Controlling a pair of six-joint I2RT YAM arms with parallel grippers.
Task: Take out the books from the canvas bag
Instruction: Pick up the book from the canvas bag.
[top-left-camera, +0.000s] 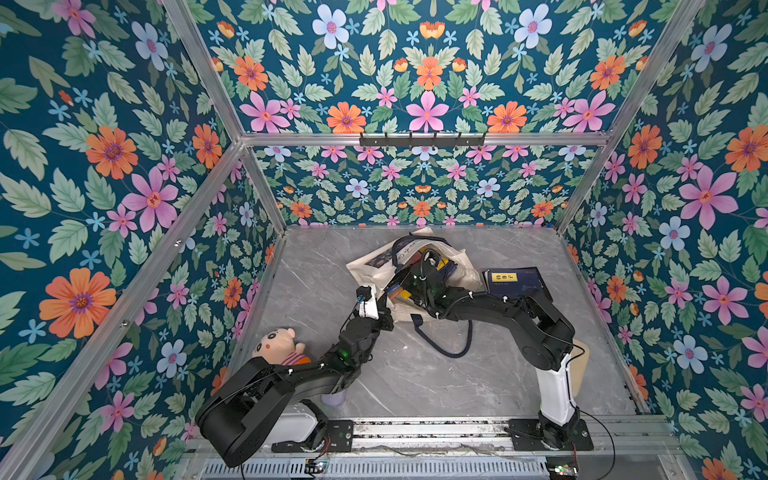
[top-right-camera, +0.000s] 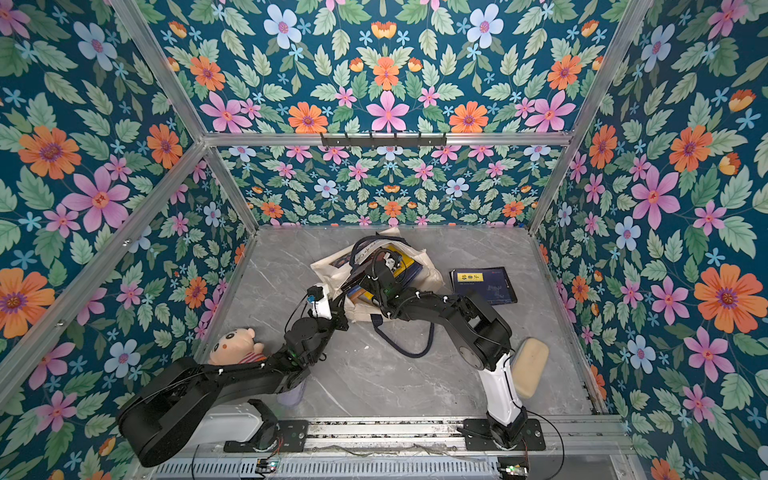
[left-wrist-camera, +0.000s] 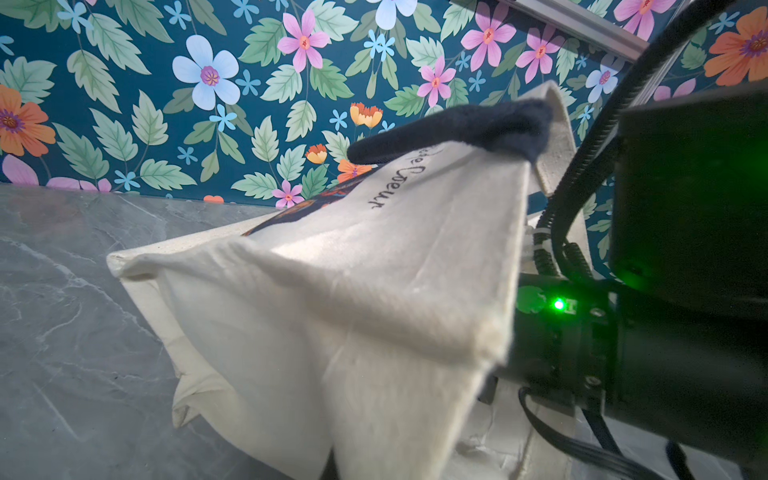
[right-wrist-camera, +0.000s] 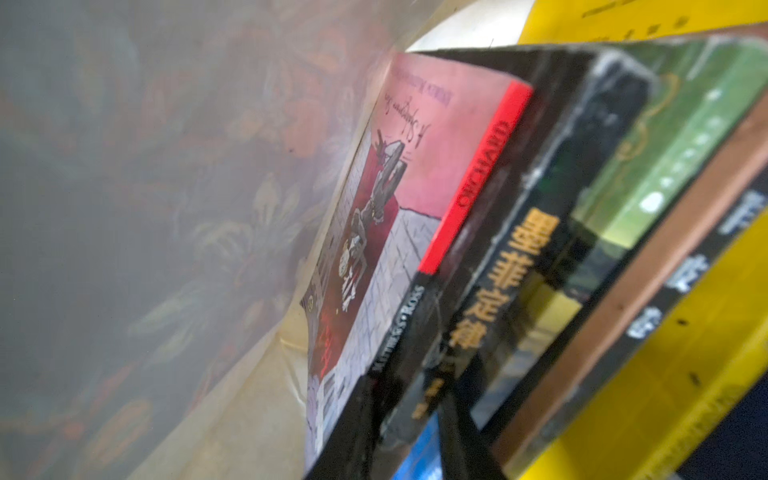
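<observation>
the canvas bag (top-left-camera: 371, 266) (top-right-camera: 332, 268) lies slumped on the grey marble table (top-left-camera: 415, 382), toward the back wall, with its mouth turned to the 2 arms. 1 navy handle (top-left-camera: 451, 351) trails loose over the table in front of it.

the left gripper (top-left-camera: 384, 299) (top-right-camera: 338, 301) is at the mouth's left rim, closed tight, pinching the cream cloth. in the left wrist view the bag (left-wrist-camera: 332, 311) rises in a taut fold from the camera's foot, and the fingers themselves are hidden under the cloth.

the right gripper (top-left-camera: 435, 258) (top-right-camera: 388, 262) reaches inside the bag through the mouth. the books (right-wrist-camera: 519, 249) stand packed just in front of its camera, spines toward it: 1 red and black, 1 black with yellow characters, 1 green, then yellow covers. whether its jaws are wide, narrow or holding a book cannot be told, as the fingertips do not show clearly in any view.

in both top views yellow and blue covers (top-left-camera: 448, 266) (top-right-camera: 405, 262) show in the open mouth around the right gripper.

a navy book (top-left-camera: 517, 282) (top-right-camera: 484, 284) with a yellow label lies flat on the table just right of the bag, beside the right arm and apart from both grippers.
</observation>
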